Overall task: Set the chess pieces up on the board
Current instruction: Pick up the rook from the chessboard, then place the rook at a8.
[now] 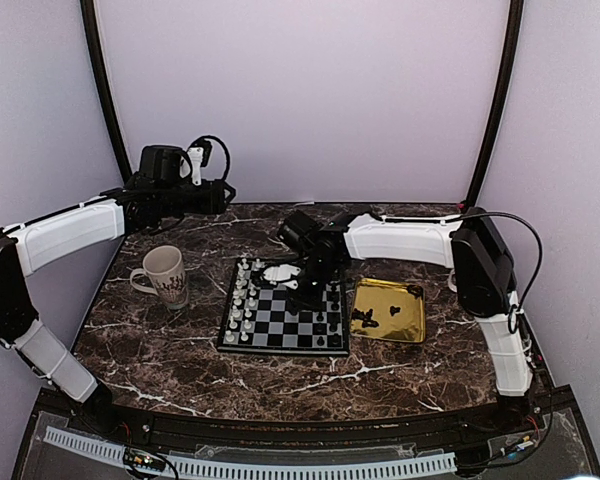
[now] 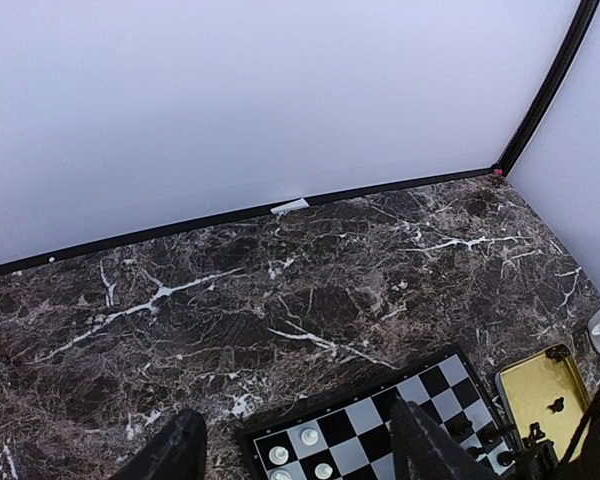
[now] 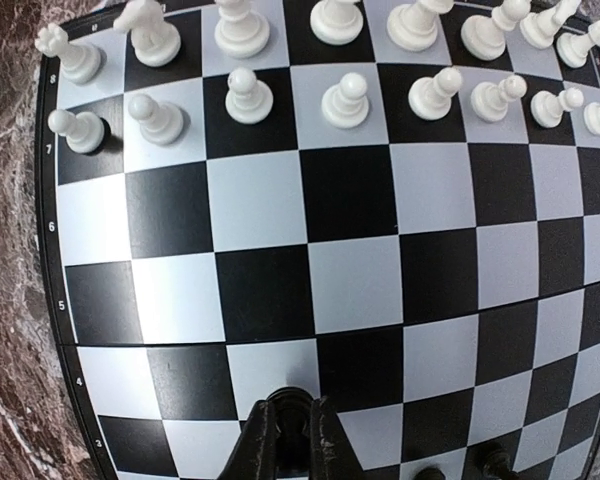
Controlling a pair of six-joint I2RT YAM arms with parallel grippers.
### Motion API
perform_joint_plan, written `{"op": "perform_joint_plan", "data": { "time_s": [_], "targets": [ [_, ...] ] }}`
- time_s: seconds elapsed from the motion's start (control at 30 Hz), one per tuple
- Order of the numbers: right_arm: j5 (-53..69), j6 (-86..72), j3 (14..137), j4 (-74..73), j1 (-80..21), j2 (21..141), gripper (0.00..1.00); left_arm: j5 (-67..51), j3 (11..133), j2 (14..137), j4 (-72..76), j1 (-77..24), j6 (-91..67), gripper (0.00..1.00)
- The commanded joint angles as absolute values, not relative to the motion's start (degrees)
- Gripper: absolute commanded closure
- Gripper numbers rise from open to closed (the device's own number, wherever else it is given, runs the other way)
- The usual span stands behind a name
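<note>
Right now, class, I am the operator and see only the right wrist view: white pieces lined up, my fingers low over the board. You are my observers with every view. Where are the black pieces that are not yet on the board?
Observer: Several black pieces lie in a gold tray just right of the board.
Operator: And what is the other arm doing?
Observer: The left gripper hangs open and empty, high above the far left part of the table, off the board.
Operator: Is anything else on the table?
Observer: A mug stands upright left of the board, apart from it.
</note>
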State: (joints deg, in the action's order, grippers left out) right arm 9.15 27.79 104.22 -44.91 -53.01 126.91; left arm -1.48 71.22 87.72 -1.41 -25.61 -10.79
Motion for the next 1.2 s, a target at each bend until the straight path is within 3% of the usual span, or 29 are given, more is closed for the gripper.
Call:
{"op": "perform_joint_plan", "data": {
  "time_s": [0.0, 0.5, 1.17],
  "targets": [
    [13.2, 26.1, 108.0, -46.5, -50.7, 126.3, 0.93, -2.4, 70.8, 86.0, -0.8, -25.6, -10.9, 0.35],
    [11.2, 22.2, 110.4, -44.6, -38.2, 126.1, 0.94, -4.8, 70.7, 86.9, -0.4, -25.7, -11.0, 0.35],
    [9.0, 20.9, 115.3, -45.3, -34.2, 133.8, 0.92, -5.9, 70.8, 87.6, -0.5, -25.7, -10.6, 0.36]
  ]
}}
